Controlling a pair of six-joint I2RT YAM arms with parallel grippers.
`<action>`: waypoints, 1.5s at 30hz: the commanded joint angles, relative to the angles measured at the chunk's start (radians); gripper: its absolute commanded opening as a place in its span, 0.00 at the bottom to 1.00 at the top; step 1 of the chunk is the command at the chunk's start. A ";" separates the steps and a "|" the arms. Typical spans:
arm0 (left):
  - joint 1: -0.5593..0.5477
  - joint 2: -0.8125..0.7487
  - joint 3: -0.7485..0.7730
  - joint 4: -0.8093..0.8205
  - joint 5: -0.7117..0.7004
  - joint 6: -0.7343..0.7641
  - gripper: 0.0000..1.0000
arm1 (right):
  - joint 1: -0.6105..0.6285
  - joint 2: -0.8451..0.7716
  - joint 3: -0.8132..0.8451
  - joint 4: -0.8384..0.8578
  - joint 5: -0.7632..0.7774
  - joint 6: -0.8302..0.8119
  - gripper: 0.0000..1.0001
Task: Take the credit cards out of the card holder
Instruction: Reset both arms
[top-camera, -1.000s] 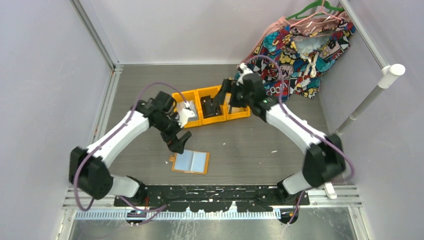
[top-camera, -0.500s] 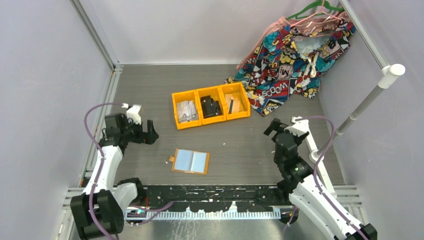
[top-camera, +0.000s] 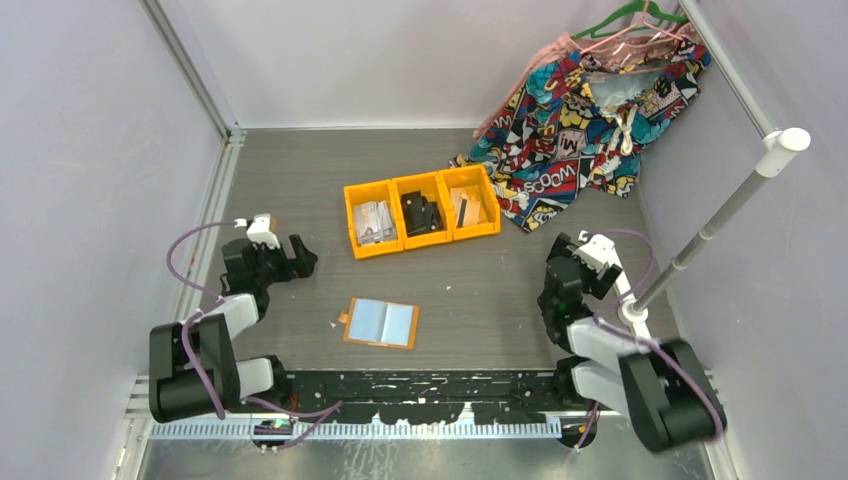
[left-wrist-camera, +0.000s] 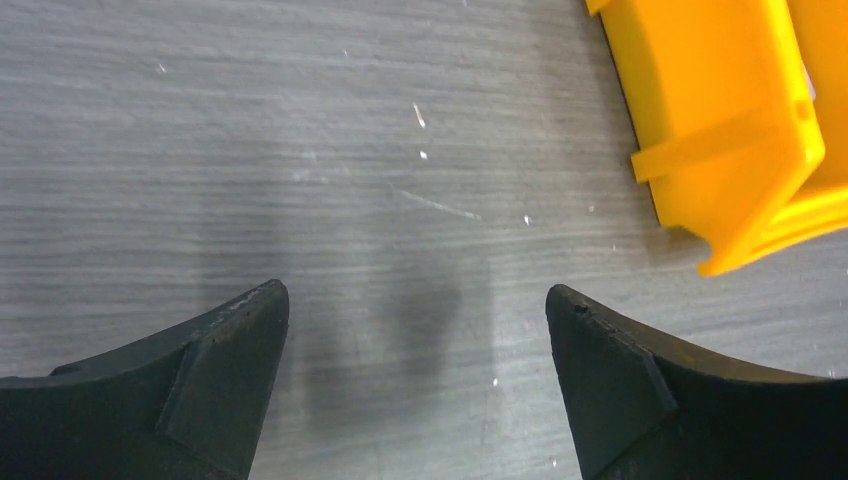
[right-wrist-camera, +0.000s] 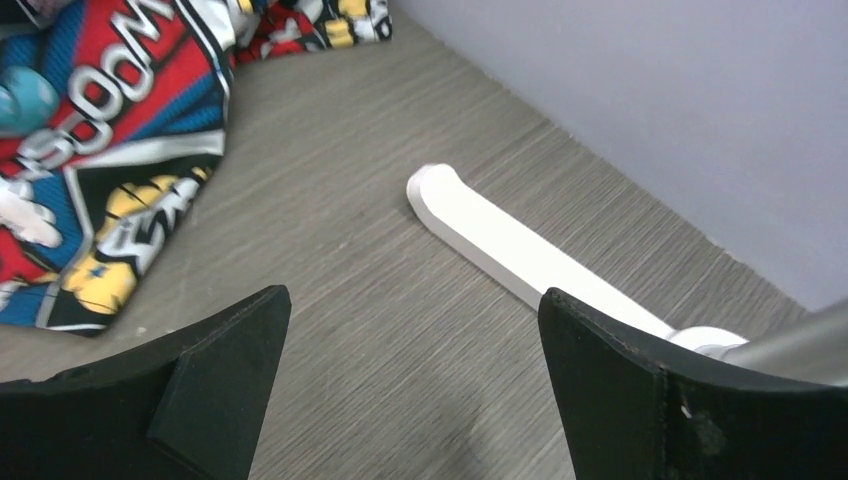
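Card holder: it lies flat and open on the table, nearest the arm bases and between your two arms, with its pale blue pockets facing up.
Holder axis: its long side runs left to right, a little askew. The small orange tab sticks out of the end toward your left arm.
Holder pockets: from above you cannot tell whether any card sits inside.
Left gripper: it is a little farther off and well apart from the holder. The jaws are spread wide and hold nothing. Its wrist view shows only bare table between the fingers, with a corner of the orange trays ahead.
Right gripper: it is on the other side, also well apart from the holder. The jaws are spread wide and touch nothing. Ahead of its fingers you see bare table, a white rack foot and the printed cloth.
Trays: farther back, three of them stand side by side in a row.
Credit cards: these appear as thin flat pieces, one dark and one pale, in the tray nearest the cloth. They are too small to make out more.
Cloth: it is farthest, heaped in the back corner.
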 joint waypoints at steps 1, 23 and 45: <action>0.008 0.038 0.057 0.187 -0.038 -0.041 1.00 | -0.055 0.267 0.005 0.465 -0.075 -0.021 0.99; -0.131 0.335 0.050 0.612 -0.213 0.064 1.00 | -0.188 0.595 0.201 0.375 -0.466 -0.027 1.00; -0.186 0.327 0.074 0.552 -0.312 0.095 1.00 | -0.254 0.585 0.231 0.327 -0.557 0.010 0.99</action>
